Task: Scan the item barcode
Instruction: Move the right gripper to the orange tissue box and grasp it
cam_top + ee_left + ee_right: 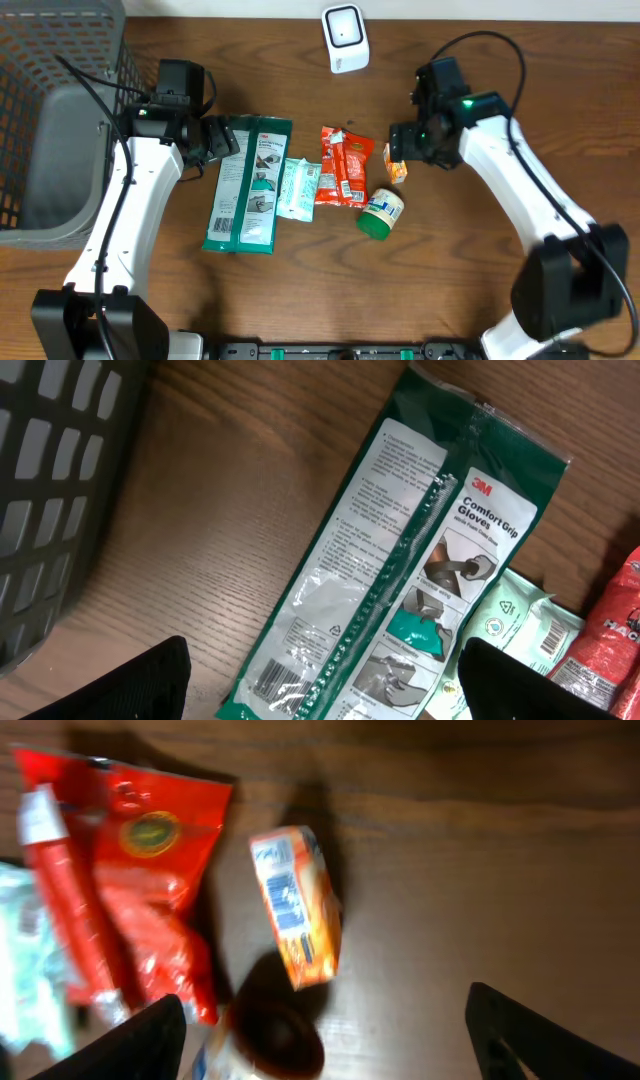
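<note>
Scanning looks not yet done. The left claw [325, 675] hangs apart, empty, over the glove pack [400, 560]. The right claw [325, 1025] hangs apart above the orange box [297, 905]. The white scanner [345, 38] sits well apart from both.

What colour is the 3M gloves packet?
The glove packet is dark green with white printed panels; the left wrist view shows it best.
</note>
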You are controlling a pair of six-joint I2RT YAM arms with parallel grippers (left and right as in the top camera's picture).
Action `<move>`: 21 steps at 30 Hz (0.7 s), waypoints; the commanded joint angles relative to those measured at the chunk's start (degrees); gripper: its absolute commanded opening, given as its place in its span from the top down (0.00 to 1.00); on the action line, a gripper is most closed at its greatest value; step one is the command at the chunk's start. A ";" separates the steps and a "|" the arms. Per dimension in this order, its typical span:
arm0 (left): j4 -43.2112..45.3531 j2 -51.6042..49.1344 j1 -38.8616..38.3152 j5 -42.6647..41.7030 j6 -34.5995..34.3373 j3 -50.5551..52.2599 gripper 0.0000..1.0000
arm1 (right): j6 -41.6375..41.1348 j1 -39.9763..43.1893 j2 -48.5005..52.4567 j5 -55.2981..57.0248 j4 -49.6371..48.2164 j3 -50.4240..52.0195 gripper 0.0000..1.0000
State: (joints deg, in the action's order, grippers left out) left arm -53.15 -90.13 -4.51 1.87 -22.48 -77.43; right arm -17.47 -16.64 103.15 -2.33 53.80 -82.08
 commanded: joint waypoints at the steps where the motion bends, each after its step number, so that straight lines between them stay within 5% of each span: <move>1: -0.17 0.24 0.22 0.76 0.31 -1.01 0.14 | 0.20 0.04 3.48 1.20 -0.70 -0.31 0.15; 5: -0.17 0.24 0.22 0.76 0.31 -1.01 0.14 | 0.13 0.04 7.63 0.70 -1.99 -0.31 0.34; 10: -0.17 0.24 0.22 0.74 0.31 -1.01 0.14 | 0.17 -0.17 12.02 -0.17 -5.64 -0.31 0.38; 14: -0.17 0.24 0.22 0.74 0.31 -1.01 0.14 | 2.19 -0.26 12.59 -0.09 -6.21 -0.33 0.71; 21: -0.17 0.24 0.22 0.74 0.31 -1.01 0.14 | 2.34 1.31 11.47 2.32 -6.01 -0.76 0.76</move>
State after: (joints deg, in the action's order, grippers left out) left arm -53.15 -90.13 -4.51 1.87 -22.48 -77.43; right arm -15.88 -16.58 115.74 -1.93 47.70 -82.06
